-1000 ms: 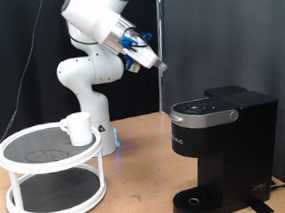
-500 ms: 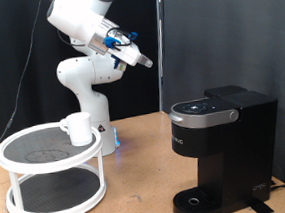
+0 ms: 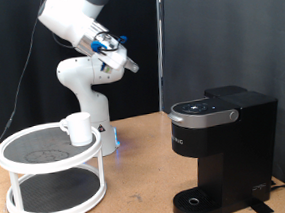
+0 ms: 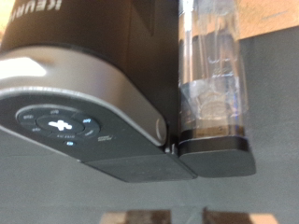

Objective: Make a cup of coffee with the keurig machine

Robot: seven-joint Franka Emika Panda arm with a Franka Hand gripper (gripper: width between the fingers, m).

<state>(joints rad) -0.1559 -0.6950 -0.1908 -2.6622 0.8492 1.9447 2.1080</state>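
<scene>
The white cup [image 3: 78, 128] stands upright on the top shelf of a round two-tier stand [image 3: 27, 165] at the exterior view's left. The black keurig machine [image 3: 223, 150] stands at the right with its lid down and nothing on its round drip tray [image 3: 198, 201]. My gripper [image 3: 129, 66] hangs high in the air, above and between the cup and the machine, touching neither, with nothing seen in it. The wrist view looks down on the machine's lid with its buttons [image 4: 75, 119] and its clear water tank [image 4: 213, 79].
The robot's white base [image 3: 86, 86] stands behind the stand. A black curtain closes off the back. The brown tabletop [image 3: 139, 182] lies bare between stand and machine. A cable runs off the machine's right side.
The gripper has swung to the exterior view's left, away from above the machine and towards the cup's side. Cup and machine have not moved.
</scene>
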